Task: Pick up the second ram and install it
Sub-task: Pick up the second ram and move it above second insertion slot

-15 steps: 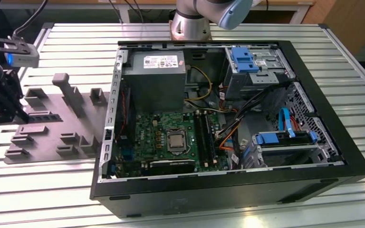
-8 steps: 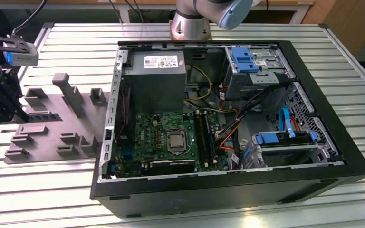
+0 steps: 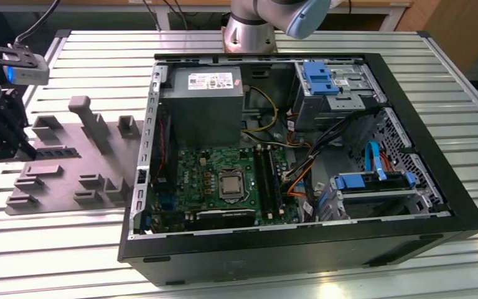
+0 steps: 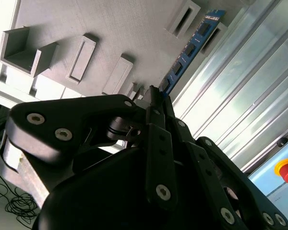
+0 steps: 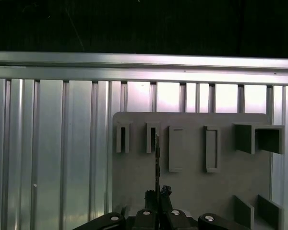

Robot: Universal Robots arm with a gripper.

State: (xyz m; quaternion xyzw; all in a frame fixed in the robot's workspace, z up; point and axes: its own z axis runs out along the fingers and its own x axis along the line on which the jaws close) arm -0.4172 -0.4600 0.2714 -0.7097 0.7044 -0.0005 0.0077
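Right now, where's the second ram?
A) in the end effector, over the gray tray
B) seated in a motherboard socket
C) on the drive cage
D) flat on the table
A: in the second wrist view the second ram sticks out from between the fingers of the end effector, above the gray tray.

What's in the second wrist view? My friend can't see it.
The black tool grips one end of the blue second ram, which sticks out over a grey holder tray with slots on a ribbed metal table.
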